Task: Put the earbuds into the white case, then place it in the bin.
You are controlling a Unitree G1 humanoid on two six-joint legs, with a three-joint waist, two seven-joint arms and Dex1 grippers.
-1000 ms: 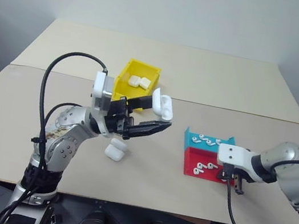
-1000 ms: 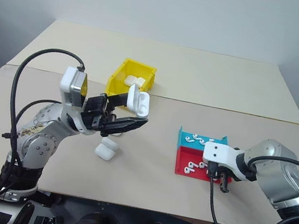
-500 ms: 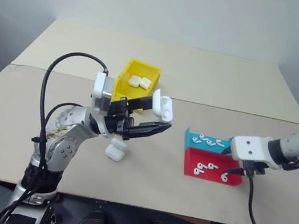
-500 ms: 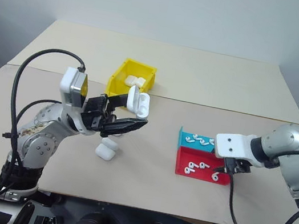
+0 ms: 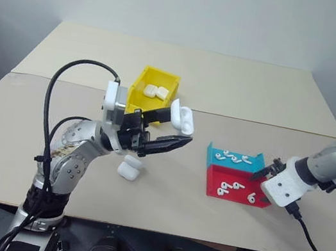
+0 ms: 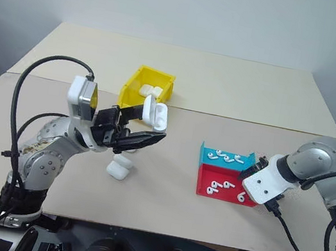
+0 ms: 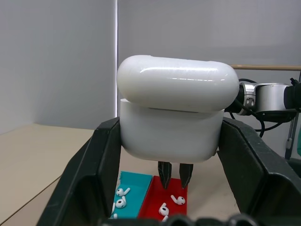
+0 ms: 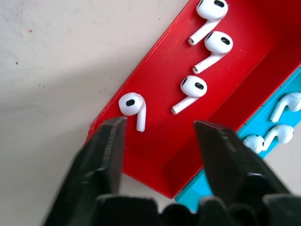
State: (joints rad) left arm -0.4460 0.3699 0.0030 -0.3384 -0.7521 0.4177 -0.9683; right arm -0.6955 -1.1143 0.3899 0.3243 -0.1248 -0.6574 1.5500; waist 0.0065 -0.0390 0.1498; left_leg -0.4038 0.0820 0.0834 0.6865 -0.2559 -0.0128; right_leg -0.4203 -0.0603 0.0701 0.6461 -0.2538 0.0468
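Right gripper [image 8: 160, 136] hovers, jaws parted, over the red tray [image 8: 155, 155], straddling one of the earbuds [image 8: 131, 106]. Left gripper [image 5: 177, 130] clamps the white case [image 5: 184, 120] aloft, lid open, near the bin [image 5: 136, 91]. Picking an earbud comes next: descend, close gently.

Left gripper [image 5: 176, 131] raised, fingers clamped; right gripper [image 8: 160, 141] pointing steeply down, fingers apart.
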